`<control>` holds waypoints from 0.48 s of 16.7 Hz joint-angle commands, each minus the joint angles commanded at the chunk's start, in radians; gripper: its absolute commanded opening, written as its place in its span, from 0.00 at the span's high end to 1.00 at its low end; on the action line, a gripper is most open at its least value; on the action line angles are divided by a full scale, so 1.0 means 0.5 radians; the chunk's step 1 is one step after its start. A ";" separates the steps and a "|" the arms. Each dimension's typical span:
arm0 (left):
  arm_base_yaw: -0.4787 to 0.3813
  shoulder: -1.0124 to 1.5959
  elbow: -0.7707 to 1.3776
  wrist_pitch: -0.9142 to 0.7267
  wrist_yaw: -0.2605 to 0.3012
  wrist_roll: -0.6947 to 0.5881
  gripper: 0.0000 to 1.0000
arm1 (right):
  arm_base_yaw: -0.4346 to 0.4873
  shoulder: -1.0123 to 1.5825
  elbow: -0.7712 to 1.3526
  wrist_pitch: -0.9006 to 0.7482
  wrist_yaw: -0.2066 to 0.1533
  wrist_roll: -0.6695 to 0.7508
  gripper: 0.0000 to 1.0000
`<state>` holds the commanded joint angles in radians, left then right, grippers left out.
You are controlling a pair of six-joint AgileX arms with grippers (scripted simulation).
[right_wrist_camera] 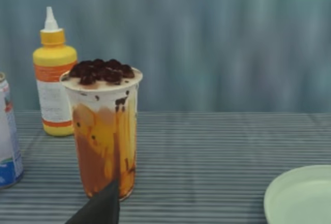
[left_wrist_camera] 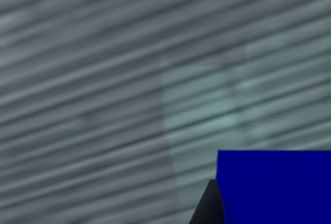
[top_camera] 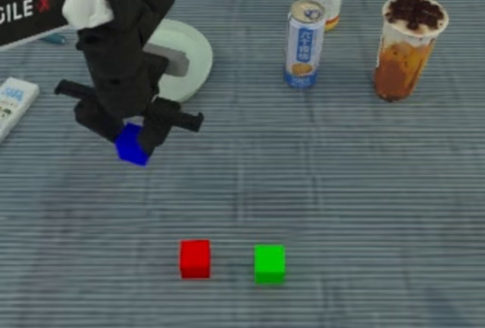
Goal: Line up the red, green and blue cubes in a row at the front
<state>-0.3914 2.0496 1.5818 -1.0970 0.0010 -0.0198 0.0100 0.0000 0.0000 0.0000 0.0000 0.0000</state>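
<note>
While held, blue cube (top_camera: pixel 132 146) inside left hand (top_camera: pixel 130 132).

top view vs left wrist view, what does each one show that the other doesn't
Only the top view shows the red cube and green cube side by side at the front, the drink can, and the left pincer from outside. Only the left wrist view shows a close-up of the striped cloth. Both show the blue cube held in that pincer.

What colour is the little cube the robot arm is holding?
Deep blue. The blue cube sits between the left gripper fingers, clearest in the top view.
</note>
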 joint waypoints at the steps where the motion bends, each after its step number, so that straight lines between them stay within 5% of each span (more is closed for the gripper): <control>1: -0.094 0.050 0.078 -0.040 -0.002 -0.148 1.00 | 0.000 0.000 0.000 0.000 0.000 0.000 0.00; 8: -0.840 0.396 0.638 -0.335 -0.008 -1.411 1.00 | 0.000 0.000 0.000 0.000 0.000 0.000 0.00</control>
<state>-0.8114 2.2478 1.9006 -1.2645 -0.0031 -0.7254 0.0100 0.0000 0.0000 0.0000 0.0000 0.0000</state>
